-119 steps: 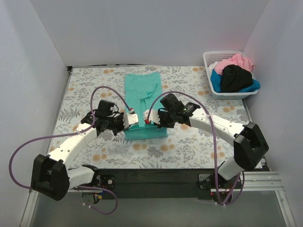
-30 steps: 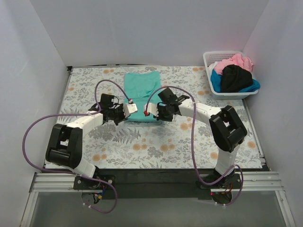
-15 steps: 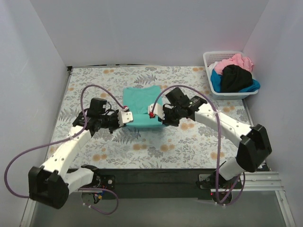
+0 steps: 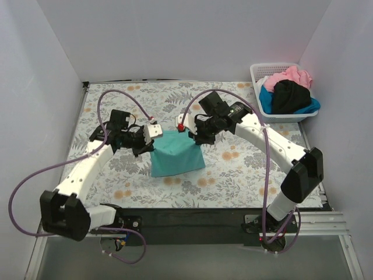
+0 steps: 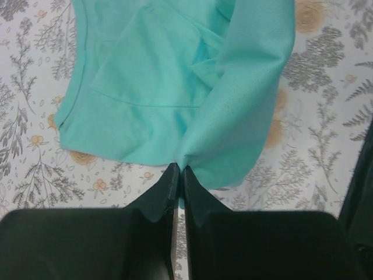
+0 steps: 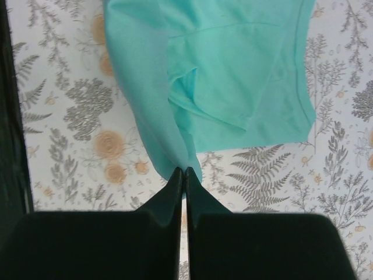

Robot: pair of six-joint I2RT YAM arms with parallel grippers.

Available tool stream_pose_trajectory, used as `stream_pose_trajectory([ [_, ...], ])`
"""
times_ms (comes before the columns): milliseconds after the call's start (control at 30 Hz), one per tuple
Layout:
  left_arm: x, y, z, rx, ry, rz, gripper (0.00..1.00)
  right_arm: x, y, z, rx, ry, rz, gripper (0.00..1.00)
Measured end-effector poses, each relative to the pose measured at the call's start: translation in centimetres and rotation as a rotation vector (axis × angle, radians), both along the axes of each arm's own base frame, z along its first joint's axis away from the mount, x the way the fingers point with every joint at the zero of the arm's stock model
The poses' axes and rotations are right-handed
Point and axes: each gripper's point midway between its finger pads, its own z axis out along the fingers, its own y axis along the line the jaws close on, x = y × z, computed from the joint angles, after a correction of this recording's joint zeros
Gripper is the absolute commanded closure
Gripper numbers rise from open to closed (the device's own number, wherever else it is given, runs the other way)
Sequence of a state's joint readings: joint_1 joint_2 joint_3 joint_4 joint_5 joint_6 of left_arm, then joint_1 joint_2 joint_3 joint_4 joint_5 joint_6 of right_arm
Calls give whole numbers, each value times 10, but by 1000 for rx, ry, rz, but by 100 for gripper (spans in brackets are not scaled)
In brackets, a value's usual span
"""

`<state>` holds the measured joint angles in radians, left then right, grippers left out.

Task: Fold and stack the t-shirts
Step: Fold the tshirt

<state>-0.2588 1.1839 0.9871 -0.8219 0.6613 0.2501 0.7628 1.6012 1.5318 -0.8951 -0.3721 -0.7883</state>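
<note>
The teal-green t-shirt (image 4: 176,153) hangs partly folded between my two grippers over the middle of the floral table cloth, its lower edge near the cloth. My left gripper (image 4: 156,134) is shut on the shirt's upper left corner, seen in the left wrist view (image 5: 178,169) with teal cloth (image 5: 175,87) hanging beyond the fingertips. My right gripper (image 4: 187,129) is shut on the upper right corner, seen in the right wrist view (image 6: 185,171) with the shirt (image 6: 233,70) draped ahead. Pink (image 4: 289,76), black (image 4: 289,95) and blue (image 4: 313,107) shirts lie in the basket.
The white lattice basket (image 4: 260,99) stands at the far right of the table. The grey-and-orange floral table cloth (image 4: 239,169) covers the table. White walls close the left, back and right sides. Purple cables loop off both arms.
Both grippers have lifted the teal shirt off the table and drawn it toward the near side; it now hangs between them instead of lying flat.
</note>
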Motion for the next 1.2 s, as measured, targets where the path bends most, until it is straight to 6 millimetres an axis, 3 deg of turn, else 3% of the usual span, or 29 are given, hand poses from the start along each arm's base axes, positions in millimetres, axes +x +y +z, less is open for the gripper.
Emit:
stream_pose_trajectory([
  [133,50,11,-14,6,44,70,100,40,6,-14,-17,4,-15,99],
  [333,128,24,-53,9,104,141,100,106,12,-69,-50,78,-47,99],
  [467,144,25,-95,17,191,170,100,131,10,-114,-82,134,-67,99],
  [567,148,23,-121,15,262,198,100,131,7,-146,-117,188,-66,99],
  [667,144,18,-134,17,306,213,100,125,5,-166,-131,213,-60,99],
  [767,129,14,-134,22,314,210,100,118,3,-165,-114,204,-54,99],
  [933,64,8,-124,31,359,175,100,69,-11,-165,-122,238,-21,99],
  [1000,41,6,-112,22,362,151,86,38,-18,-164,-142,266,6,97],
  [1033,33,5,-105,18,354,138,76,25,-20,-162,-151,279,16,76],
  [1067,28,5,-97,12,340,128,65,16,-20,-159,-159,292,18,67],
  [1100,25,6,-90,9,324,121,60,10,-19,-154,-161,297,23,54],
  [1200,22,4,-67,-18,256,99,51,12,-14,-128,-125,310,-13,50],
])
